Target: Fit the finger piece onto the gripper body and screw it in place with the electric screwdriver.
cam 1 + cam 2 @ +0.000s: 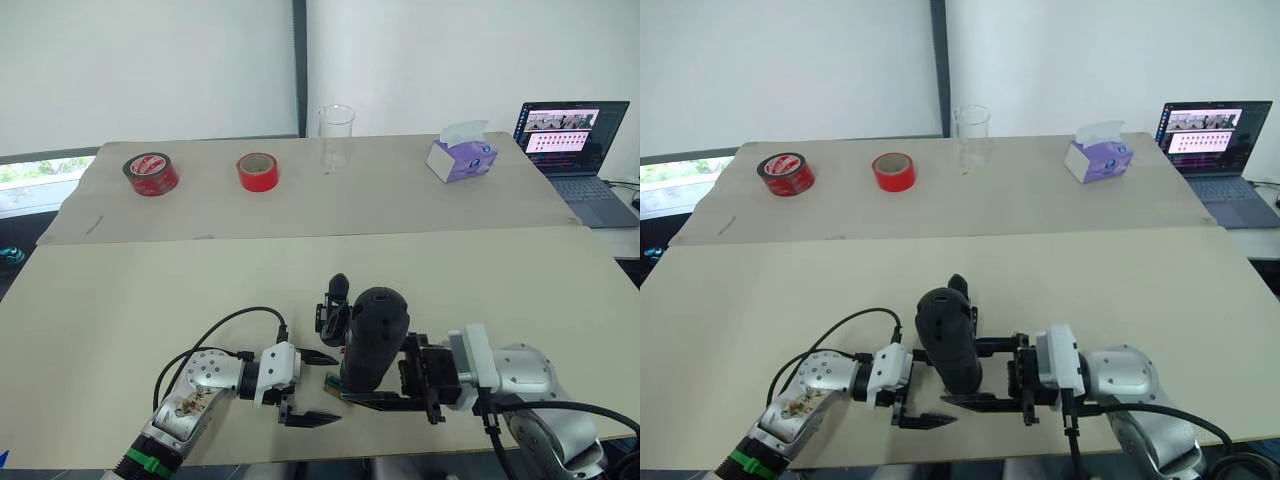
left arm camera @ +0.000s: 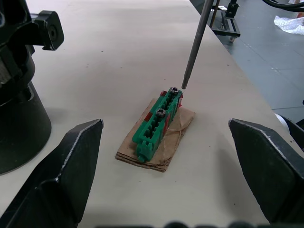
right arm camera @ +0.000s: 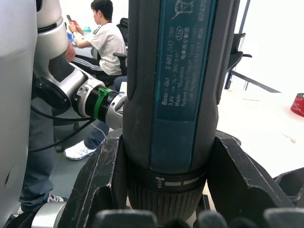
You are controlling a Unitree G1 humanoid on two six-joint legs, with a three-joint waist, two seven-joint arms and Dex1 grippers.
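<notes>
So nearest the front edge of the worktop (image 1: 120, 300) both arms come in low and almost flat, pointing at each other. The left gripper (image 1: 312, 387) reaches in from the left with its fingers (image 2: 66, 175) spread wide apart and nothing held; right between them, a bit ahead of the tips, sits a small green block (image 2: 156, 121) on a scrap of brown cardboard (image 2: 178, 130), with two screw heads on top. The right gripper (image 1: 985, 372) comes in from the right, forearm level, wrist turned so its fingers (image 3: 102, 175) are clenched around the electric screwdriver (image 1: 948, 340), one on each side of the barrel just above the ribbed collar. The tool stands roughly upright, rounded end up, leaning slightly. Its thin metal bit (image 2: 194, 42) angles down and the tip hangs right at the far screw on the green block; can't tell if it's actually touching. Just past the screwdriver, on the side away from the fingers, is the gripper body (image 1: 333, 308), a black blocky part standing on the worktop, close against the tool. Further back there's a second sheet with two red tape rolls (image 1: 150, 174), a clear beaker (image 1: 336, 136) and a purple tissue box (image 1: 461, 155), and a laptop (image 1: 575, 150) off at the far right. A person sits in the background in the right wrist view.
</notes>
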